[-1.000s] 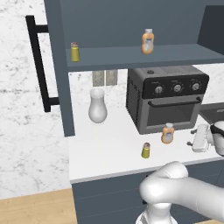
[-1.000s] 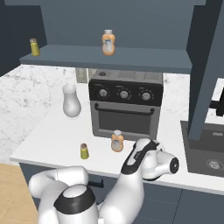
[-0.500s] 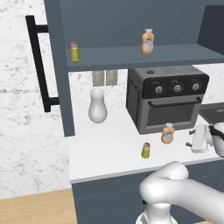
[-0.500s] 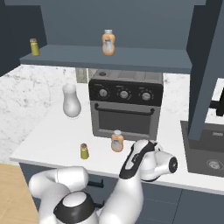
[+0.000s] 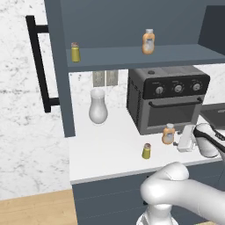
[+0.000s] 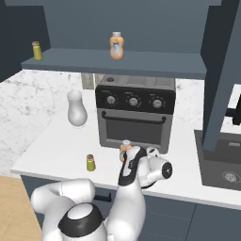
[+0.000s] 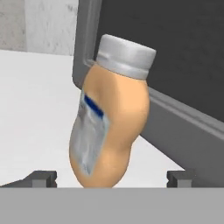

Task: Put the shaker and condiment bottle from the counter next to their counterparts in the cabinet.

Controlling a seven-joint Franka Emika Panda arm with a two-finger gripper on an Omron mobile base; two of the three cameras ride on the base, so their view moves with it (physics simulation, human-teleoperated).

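Two finger tips of mine are showing at the bottom of the hand view, standing wide apart, w/ the condiment bottle (image 7: 111, 118) sitting between them, nothing clamped yet. My gripper (image 5: 183, 141) is hovering low over the counter (image 5: 105, 151), just beside that bottle (image 5: 168, 133), which is standing right in front of the black toaster oven (image 5: 169, 103). The shaker (image 5: 146, 150) is resting on the counter near the front edge, a bit left of the bottle. Up on the cabinet (image 5: 132, 55) shelf the counterparts are waiting: 2nd shaker (image 5: 75, 52) at left, 2nd bottle (image 5: 148, 41) further right. White vase (image 5: 98, 107) is standing by the back wall.
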